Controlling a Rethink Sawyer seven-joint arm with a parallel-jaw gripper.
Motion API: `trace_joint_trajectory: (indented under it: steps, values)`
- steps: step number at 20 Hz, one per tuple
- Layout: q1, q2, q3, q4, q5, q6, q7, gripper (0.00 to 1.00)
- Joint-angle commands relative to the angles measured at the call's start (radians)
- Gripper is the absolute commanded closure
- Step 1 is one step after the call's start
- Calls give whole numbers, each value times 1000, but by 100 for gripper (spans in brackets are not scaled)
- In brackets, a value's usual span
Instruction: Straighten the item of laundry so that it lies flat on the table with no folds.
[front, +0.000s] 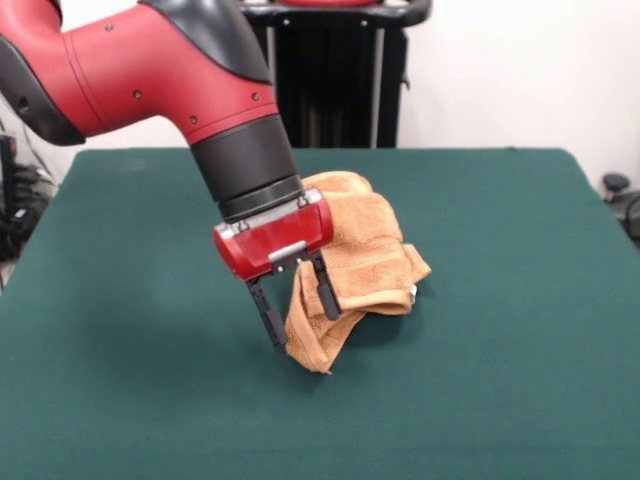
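The orange-tan towel (365, 250) lies crumpled in a heap near the middle of the dark green table (130, 400), folded over itself, with a woven band showing and a small white tag (413, 292) at its right edge. My gripper (305, 328) hangs tilted from the red and black arm at the towel's left front side. Its two black fingers (267, 312) stand apart. A fold of the towel's lower corner sits between and behind them. The fingertips are some way above the table top. The arm hides the towel's upper left part.
The robot's black pedestal (330, 80) stands behind the far table edge. Dark objects show past the right edge (620, 195) and the left edge (15, 200) of the table. Green surface surrounds the towel on all sides.
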Motion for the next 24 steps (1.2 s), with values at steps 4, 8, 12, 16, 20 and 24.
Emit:
trace_joint_trajectory:
  steps: [4,8,12,16,20,24]
  values:
    - [83,5,-69,10,-54,122,-296,0]
    - [97,-4,-88,3,-74,121,-296,0]
    - [111,-6,-104,-6,-91,118,-288,0]
    - [122,-8,-112,-14,-101,128,-290,0]
    - [142,-25,-131,-22,-131,131,-286,0]
    - [167,-46,-156,-31,-168,140,-289,0]
